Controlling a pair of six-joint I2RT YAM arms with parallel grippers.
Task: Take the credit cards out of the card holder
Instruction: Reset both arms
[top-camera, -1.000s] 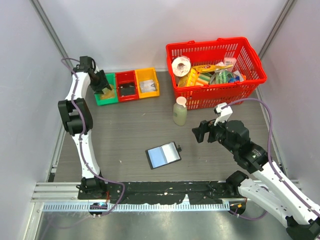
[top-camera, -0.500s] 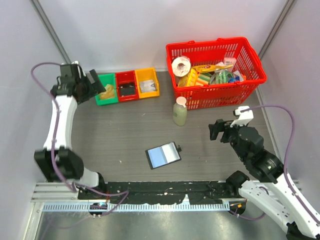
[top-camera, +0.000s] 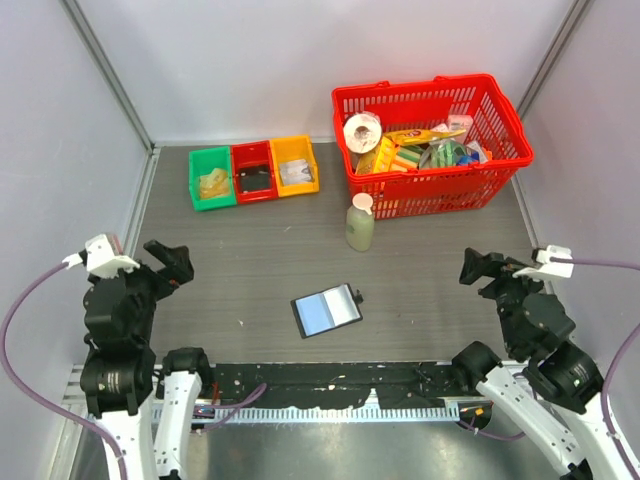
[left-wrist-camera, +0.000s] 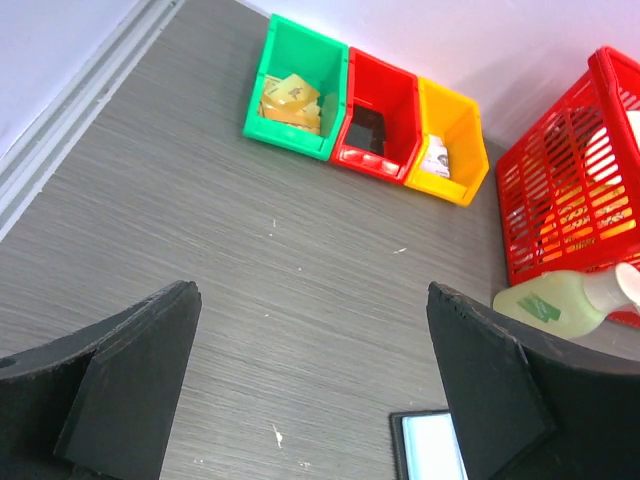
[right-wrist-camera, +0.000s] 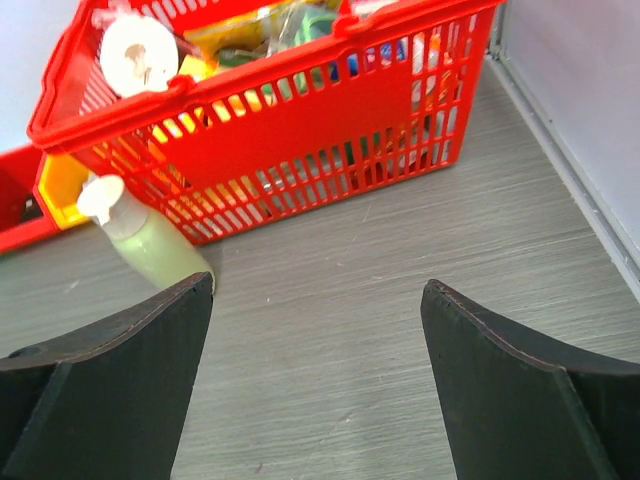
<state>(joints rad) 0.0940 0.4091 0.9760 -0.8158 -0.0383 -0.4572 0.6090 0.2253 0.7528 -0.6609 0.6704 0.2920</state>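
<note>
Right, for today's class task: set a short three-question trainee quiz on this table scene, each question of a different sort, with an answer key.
1. True or false: the wallet lies open on the table, and neither arm touches it.
2. The yellow cards lie in a tray of which colour? A. green B. red C. orange
3. Are the left arm's fingers and the right arm's fingers open or shut?

Key: 1. True. 2. A. 3. Open, both pairs.
</note>
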